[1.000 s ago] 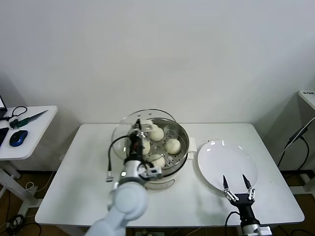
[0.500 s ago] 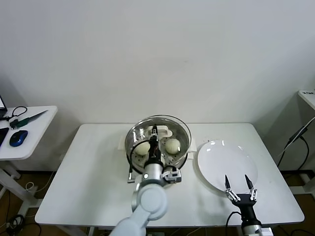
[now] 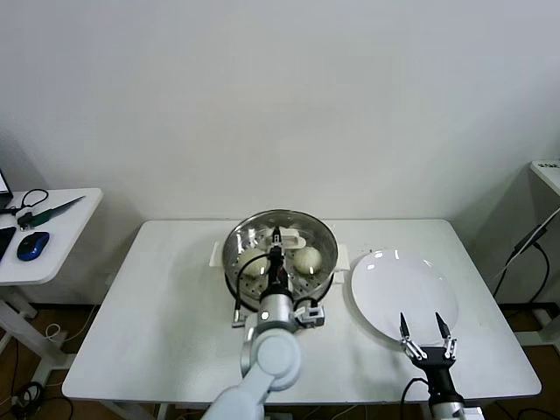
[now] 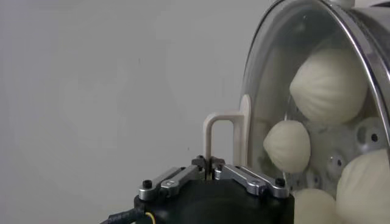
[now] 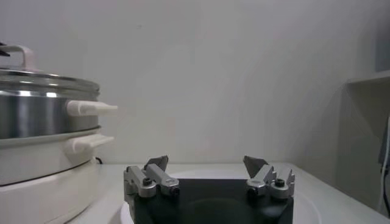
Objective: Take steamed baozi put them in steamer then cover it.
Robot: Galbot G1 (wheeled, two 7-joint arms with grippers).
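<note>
White table [image 3: 166, 297]; left gripper [image 3: 276, 238] clamping cover [image 3: 282, 229]

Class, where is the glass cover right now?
In the head view the cover sits on the steamer at table centre, left of the white plate, its handle gripped by the left end effector.

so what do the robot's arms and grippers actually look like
The left arm is smooth light grey with rounded joints, a black cable looping beside its wrist and a small lit spot on it. The left gripper has a black body and slim silver fingers fixed with dark screws. The right gripper matches: black base, silver finger links, dark pointed tips, with a black cable at its base.
</note>
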